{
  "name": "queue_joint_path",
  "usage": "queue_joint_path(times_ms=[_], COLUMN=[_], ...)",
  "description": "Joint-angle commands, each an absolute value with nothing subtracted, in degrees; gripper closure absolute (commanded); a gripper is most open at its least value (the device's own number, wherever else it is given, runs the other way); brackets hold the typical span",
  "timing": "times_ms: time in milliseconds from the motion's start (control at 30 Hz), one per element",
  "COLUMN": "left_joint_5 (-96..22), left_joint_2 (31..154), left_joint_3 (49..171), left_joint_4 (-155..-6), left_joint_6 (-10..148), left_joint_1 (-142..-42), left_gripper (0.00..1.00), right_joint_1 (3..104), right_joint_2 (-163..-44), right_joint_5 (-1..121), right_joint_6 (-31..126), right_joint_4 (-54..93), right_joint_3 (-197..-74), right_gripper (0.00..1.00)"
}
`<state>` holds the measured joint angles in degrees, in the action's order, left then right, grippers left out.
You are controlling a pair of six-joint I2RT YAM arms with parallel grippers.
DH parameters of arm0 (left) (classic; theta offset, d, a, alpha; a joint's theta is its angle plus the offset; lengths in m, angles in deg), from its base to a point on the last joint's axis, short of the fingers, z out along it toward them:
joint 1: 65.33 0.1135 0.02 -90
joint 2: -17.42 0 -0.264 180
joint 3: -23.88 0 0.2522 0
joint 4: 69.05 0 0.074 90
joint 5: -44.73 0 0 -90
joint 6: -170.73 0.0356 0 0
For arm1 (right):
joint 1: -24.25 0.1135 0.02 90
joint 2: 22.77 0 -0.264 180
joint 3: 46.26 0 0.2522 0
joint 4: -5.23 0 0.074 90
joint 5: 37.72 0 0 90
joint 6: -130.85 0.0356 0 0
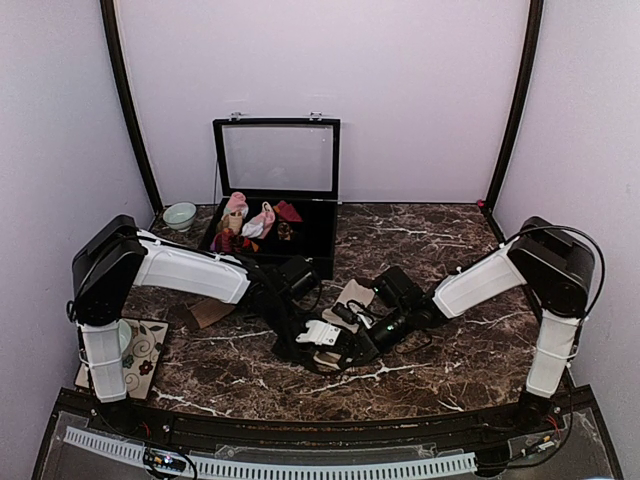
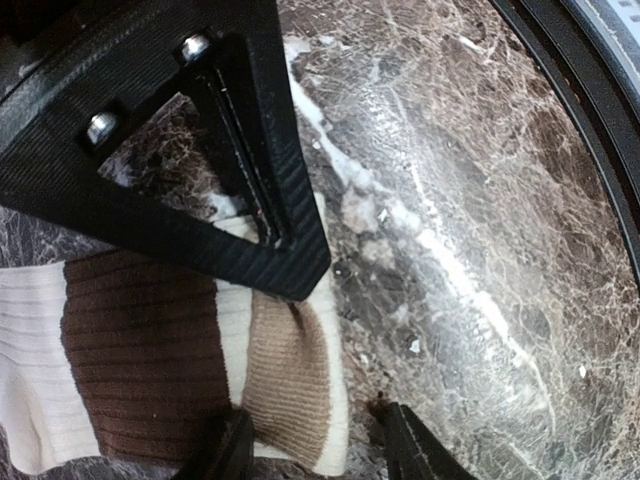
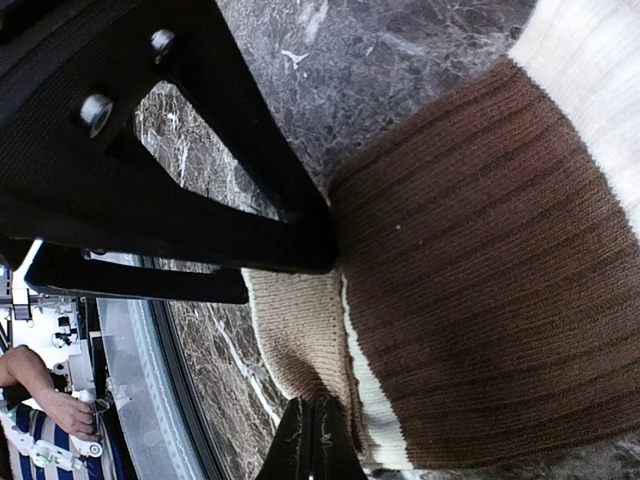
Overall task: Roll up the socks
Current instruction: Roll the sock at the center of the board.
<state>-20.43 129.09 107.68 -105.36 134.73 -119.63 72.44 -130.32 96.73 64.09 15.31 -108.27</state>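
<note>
Right claw [image 3: 310, 440] closed against socks [image 3: 480, 260]; left claw [image 2: 316, 450] half-open.

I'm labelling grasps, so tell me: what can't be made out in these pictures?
- Left wrist view: the left gripper, cut off by the bottom edge, straddles the patched sock; contact unclear.
- Right wrist view: the right gripper is shut at the sock's edge; whether it pinches fabric is hidden.
- Top view: both grippers cover the sock; the box contents are too small.

Ribbed knit cloth socks [image 2: 140, 340], glossy veined marble-look table [image 2: 480, 200], matt ridged black plastic left tool [image 2: 315, 447]
</note>
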Motion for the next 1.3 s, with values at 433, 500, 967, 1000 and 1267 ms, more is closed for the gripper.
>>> queue_joint_path(times_ms=[433, 500, 967, 1000, 1267], left_joint_5=[-21.14, -18.78, -3.29, -3.27, -0.39], left_joint_2=[130.56, 131.1, 138.06, 138.51, 143.85], left_joint_3=[107.86, 108.63, 115.46, 116.05, 122.66], left_joint_4=[-108.9, -110.3, -119.82, -120.47, -126.16], left_joint_6=[131.14, 129.53, 121.11, 120.91, 116.56], left_joint_1=[-119.34, -118.21, -111.44, -111.4, -111.03], left_gripper=[1.0, 1.0, 1.0, 1.0, 1.0], right_joint_1=[71.28, 71.28, 72.77, 72.65, 79.19], right_joint_2=[-129.41, -127.32, -95.73, -93.69, -91.27], right_joint_5=[90.04, 86.78, 47.32, 41.98, 45.63], right_joint_6=[66.41, 66.32, 70.07, 73.3, 51.64], right_joint_4=[14.77, 13.94, 0.61, 2.26, -7.33], right_joint_3=[-106.56, -105.27, -86.05, -85.81, -82.47], right_gripper=[0.81, 0.65, 0.0, 0.0, 0.16])
